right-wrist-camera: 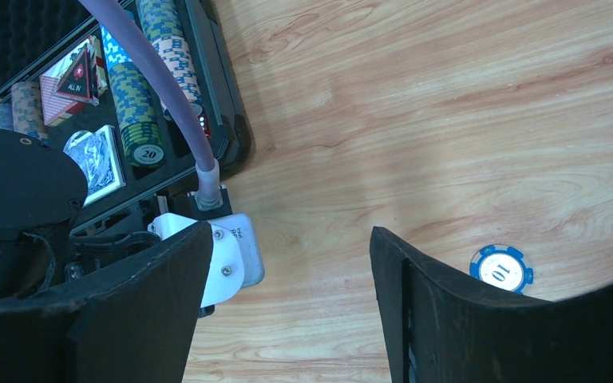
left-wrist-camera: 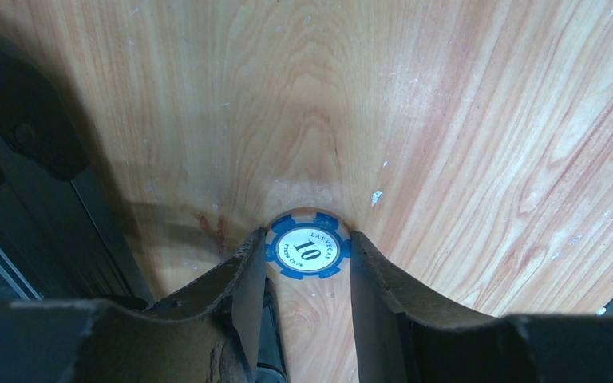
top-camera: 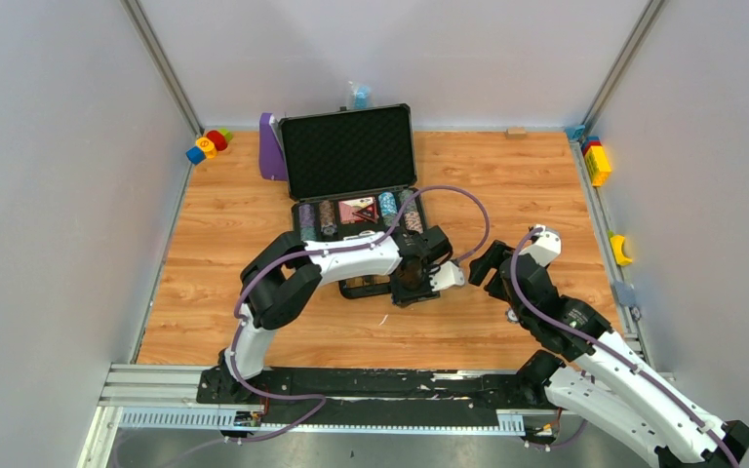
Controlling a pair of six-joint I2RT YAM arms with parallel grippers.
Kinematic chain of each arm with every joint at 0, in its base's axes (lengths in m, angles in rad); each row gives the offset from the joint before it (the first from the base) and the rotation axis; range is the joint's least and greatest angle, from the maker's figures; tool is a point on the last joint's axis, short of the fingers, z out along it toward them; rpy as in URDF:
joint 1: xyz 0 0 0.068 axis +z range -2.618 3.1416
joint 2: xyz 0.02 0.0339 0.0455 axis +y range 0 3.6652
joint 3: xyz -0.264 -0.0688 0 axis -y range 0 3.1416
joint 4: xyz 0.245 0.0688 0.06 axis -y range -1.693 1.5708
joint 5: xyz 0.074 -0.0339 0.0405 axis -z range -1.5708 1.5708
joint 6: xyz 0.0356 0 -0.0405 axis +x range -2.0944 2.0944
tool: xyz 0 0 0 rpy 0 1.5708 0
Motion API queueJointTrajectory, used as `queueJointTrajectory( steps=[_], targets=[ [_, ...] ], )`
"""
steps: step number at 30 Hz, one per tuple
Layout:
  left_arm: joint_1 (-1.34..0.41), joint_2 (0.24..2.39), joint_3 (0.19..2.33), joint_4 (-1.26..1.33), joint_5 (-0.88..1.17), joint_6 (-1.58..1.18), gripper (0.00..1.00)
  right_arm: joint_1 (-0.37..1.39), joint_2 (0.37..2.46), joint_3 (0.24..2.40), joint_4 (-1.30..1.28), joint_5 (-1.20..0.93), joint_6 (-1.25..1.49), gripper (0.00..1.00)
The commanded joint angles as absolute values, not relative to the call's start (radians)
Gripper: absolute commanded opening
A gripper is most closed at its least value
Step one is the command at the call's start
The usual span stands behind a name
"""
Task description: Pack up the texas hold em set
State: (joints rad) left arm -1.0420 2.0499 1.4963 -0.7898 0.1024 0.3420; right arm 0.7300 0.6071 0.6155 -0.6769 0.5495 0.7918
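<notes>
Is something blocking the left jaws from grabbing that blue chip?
Nothing visible does. The round blue-and-white poker chip marked 10 lies on the bare wooden table, right between the left gripper's jaws.

Blue-white striped chip point(left-wrist-camera: 307, 254); dark grey case point(top-camera: 284, 161), black foam point(top-camera: 348, 151); wood-grain table point(top-camera: 507, 175).

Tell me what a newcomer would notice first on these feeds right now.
The open dark briefcase at the wooden table's far middle, lid up, with striped chip stacks and card decks in its foam tray. In front of it, the left gripper straddles a blue 10 chip lying flat on the wood, while a second blue chip lies just outside the open right gripper.
</notes>
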Motion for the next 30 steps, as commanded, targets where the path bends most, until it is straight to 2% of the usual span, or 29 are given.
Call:
queueJointTrajectory(
  steps=[1, 9, 26, 28, 30],
  targets=[
    [-1.07, 2.085, 1.49, -0.872, 0.136, 0.303, 0.46, 0.732, 0.604, 0.658, -0.672, 0.574, 0.796, 0.73],
    [-1.076, 2.015, 1.492, -0.795, 0.094, 0.275, 0.46, 0.732, 0.591, 0.659, -0.681, 0.581, 0.796, 0.73],
    [-1.071, 1.806, 1.338, -0.526, 0.119, 0.225, 0.46, 0.732, 0.557, 0.678, -0.73, 0.634, 0.817, 0.73],
    [-1.071, 1.803, 1.341, -0.554, 0.124, 0.226, 0.51, 0.732, 0.56, 0.681, -0.735, 0.632, 0.82, 0.73],
    [-1.071, 1.807, 1.346, -0.632, 0.133, 0.229, 0.67, 0.731, 0.56, 0.682, -0.74, 0.632, 0.822, 0.73]
  ],
)
